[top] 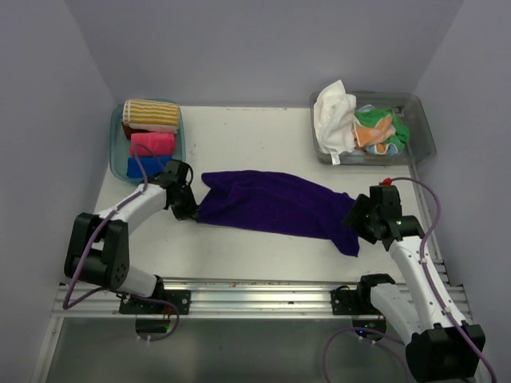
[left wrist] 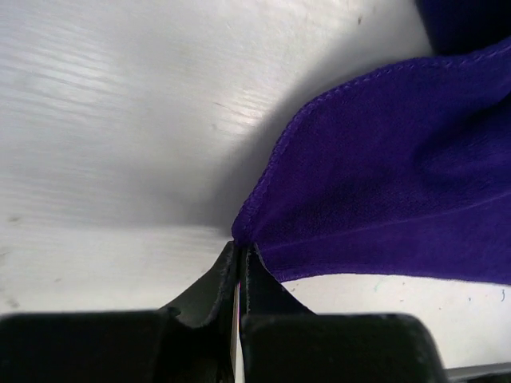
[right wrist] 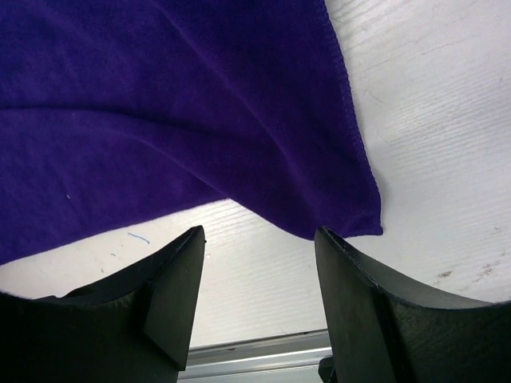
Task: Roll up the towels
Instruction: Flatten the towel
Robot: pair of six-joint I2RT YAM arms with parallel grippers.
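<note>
1. My left gripper [left wrist: 241, 254] is pinched tight on the left corner of the purple towel [top: 275, 203]. The cloth gathers to a point right at my fingertips, just above the table [top: 239, 255].
2. My right gripper [right wrist: 259, 243] stands wide open and holds nothing. The towel's right end lies flat just ahead of its tips. The corner sits close to one finger [right wrist: 351, 271], but I cannot tell whether they touch.
3. The towel stretches across the middle of the table between my two grippers. It is wrinkled and slants from far left to near right.
4. The left tub [top: 114, 136], at the far left corner, holds three rolls in a row: a striped towel [top: 150, 114], a pink towel [top: 152, 143] and a blue towel [top: 156, 165].
5. The right tub [top: 423, 128], at the far right corner, holds a loose heap: a white towel [top: 334, 116], a green towel [top: 399, 132] and an orange towel [top: 371, 137].
</note>
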